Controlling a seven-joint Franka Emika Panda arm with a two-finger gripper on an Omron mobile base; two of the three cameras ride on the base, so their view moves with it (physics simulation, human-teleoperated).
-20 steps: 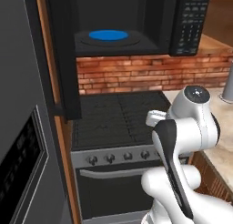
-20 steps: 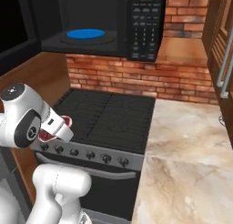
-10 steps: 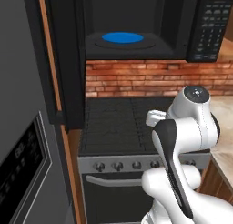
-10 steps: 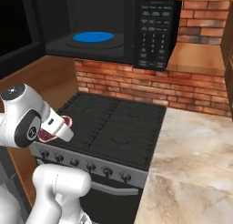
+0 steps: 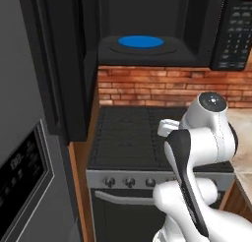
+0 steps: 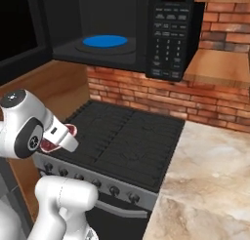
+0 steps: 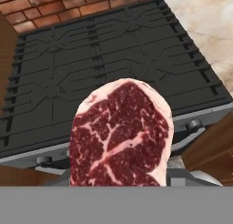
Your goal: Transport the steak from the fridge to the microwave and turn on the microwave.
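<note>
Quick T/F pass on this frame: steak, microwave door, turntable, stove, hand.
1. The steak is held in the hand. True.
2. The microwave door is shut. False: it stands open, cavity exposed.
3. The blue turntable has nothing on it. True.
4. The steak lies on the stove grates. False: it hangs above the stove front, off the grates.
5. The keypad sits left of the cavity. False: it is on the right.
</note>
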